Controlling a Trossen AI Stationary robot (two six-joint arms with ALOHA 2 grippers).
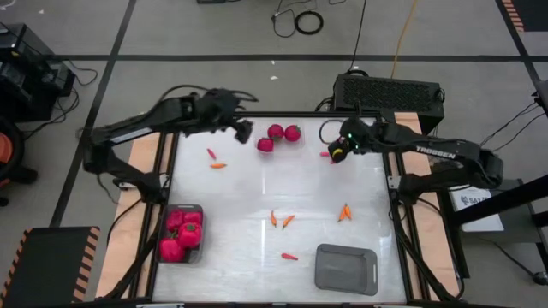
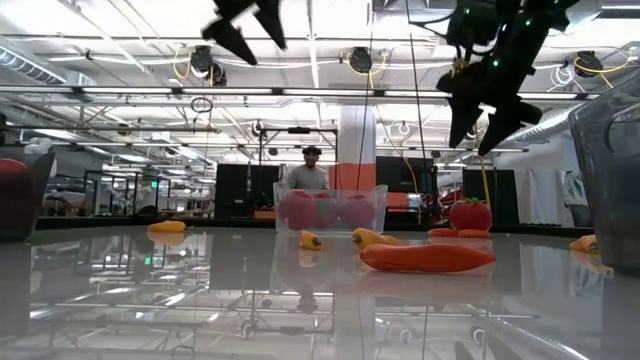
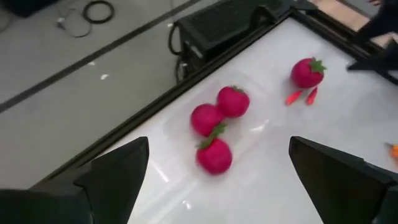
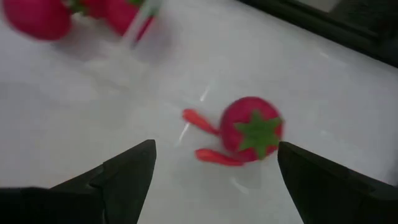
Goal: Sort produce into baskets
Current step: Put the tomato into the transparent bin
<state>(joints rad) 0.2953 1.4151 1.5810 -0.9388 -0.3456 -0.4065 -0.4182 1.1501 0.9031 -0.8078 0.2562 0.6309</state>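
Right gripper (image 1: 336,152) is wide open and hanging above the table (image 1: 257,205), right of centre in the upper part of the high view, lined up on a lone tomato (image 4: 251,127) with two thin red peppers (image 4: 214,155) lying against it. Looks like you're at the approach step for that tomato, nothing grasped yet. Next you'd want to drop straight down and close on the round body only, since the peppers touch it and could get dragged along.

Left gripper (image 1: 243,131) is open too, hovering just beside the trio (image 3: 217,121) of tomatoes at top centre, holding nothing.

Nearer the bottom: left bin (image 1: 199,208) is packed with magenta pieces, right bin (image 1: 345,268) looks empty, and orange bits (image 1: 281,220) are scattered between them.
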